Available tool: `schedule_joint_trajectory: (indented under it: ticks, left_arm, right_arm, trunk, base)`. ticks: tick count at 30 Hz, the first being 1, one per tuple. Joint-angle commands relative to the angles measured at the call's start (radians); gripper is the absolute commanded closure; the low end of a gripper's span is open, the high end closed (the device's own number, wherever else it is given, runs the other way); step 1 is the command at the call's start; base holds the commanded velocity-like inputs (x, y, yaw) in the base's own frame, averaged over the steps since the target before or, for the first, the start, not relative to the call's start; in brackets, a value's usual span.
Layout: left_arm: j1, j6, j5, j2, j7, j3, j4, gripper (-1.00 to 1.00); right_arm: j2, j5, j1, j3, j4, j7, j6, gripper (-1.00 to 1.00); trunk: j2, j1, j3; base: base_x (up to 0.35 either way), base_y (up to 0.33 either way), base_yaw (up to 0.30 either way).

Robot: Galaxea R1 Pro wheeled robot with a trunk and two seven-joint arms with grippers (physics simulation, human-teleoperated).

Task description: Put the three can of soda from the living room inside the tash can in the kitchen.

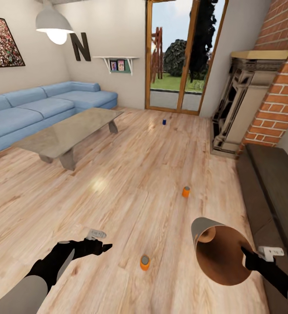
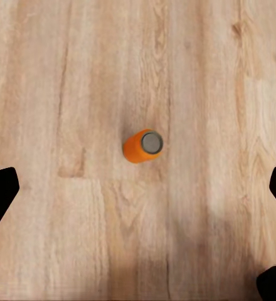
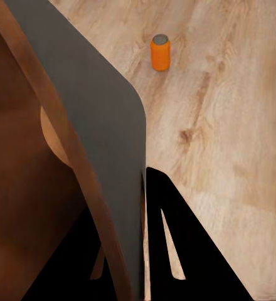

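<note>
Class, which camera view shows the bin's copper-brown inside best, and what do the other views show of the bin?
The head view: the bin is tipped with its open mouth toward the camera, held at the rim by the right pincer. The right wrist view shows its grey wall and brown lining close up, cropped.

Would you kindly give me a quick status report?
Right gripper shut on trash can rim, bin empty. Left gripper open above near orange can. Second orange can and blue can upright on floor; nothing blocking.
</note>
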Motion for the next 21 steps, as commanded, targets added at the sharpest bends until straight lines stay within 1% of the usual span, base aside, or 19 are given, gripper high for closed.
schedule_joint_trajectory:
  ticks: [1, 4, 7, 10, 11, 13, 16, 19, 21]
  left_arm:
    - [0.000, 0.000, 0.000, 0.000, 0.000, 0.000, -0.001, -1.00]
    - [0.000, 0.000, 0.000, 0.000, 0.000, 0.000, -0.002, -1.00]
    - [-0.001, 0.004, -0.002, -0.001, 0.001, 0.000, -0.005, -1.00]
    - [-0.006, 0.010, -0.007, -0.012, 0.004, -0.001, -0.006, -1.00]
    - [-0.013, 0.012, -0.010, -0.024, 0.004, -0.003, -0.002, -1.00]
    - [-0.022, 0.012, -0.013, -0.031, 0.004, -0.004, 0.002, -1.00]
    - [-0.029, 0.014, -0.014, -0.037, 0.003, -0.005, 0.003, -1.00]
    - [-0.032, 0.021, -0.013, -0.038, 0.004, -0.006, 0.003, -1.00]
    - [-0.031, 0.021, -0.012, -0.038, 0.005, -0.007, -0.003, -1.00]
  right_arm:
    - [0.000, -0.012, 0.000, -0.001, -0.001, 0.008, 0.003, 1.00]
    - [-0.001, -0.013, 0.000, -0.005, -0.001, 0.008, 0.003, 1.00]
    - [-0.001, -0.013, -0.001, -0.006, -0.001, 0.003, 0.003, 1.00]
    - [-0.001, -0.013, -0.001, -0.007, -0.001, -0.002, 0.004, 1.00]
    - [-0.001, -0.012, -0.001, -0.007, -0.001, -0.005, 0.004, 1.00]
    - [-0.001, -0.012, -0.001, -0.008, -0.001, -0.006, 0.004, 1.00]
    - [-0.001, -0.012, -0.001, -0.007, -0.001, -0.006, 0.004, 1.00]
    - [0.001, -0.010, -0.001, -0.007, -0.001, -0.004, 0.003, 1.00]
    - [0.001, -0.009, 0.000, -0.006, -0.001, -0.004, 0.003, 1.00]
  trunk:
    - [0.000, 0.000, 0.001]
    - [0.000, 0.000, 0.004]
    - [0.000, 0.000, 0.008]
    - [0.000, 0.000, 0.011]
    - [0.000, 0.000, 0.012]
    - [0.000, 0.000, 0.014]
    - [0.000, 0.000, 0.017]
    - [0.000, 0.000, 0.018]
    - [0.000, 0.000, 0.018]
  base:
    - [-0.251, -0.213, -0.202]
    - [-0.197, -0.214, -0.202]
    - [-0.098, -0.189, -0.202]
    - [0.005, -0.077, -0.202]
    - [0.122, 0.079, -0.202]
    - [0.143, 0.136, -0.202]
    - [0.148, 0.220, -0.198]
    - [0.129, 0.245, -0.060]
    - [0.061, 0.111, -0.023]
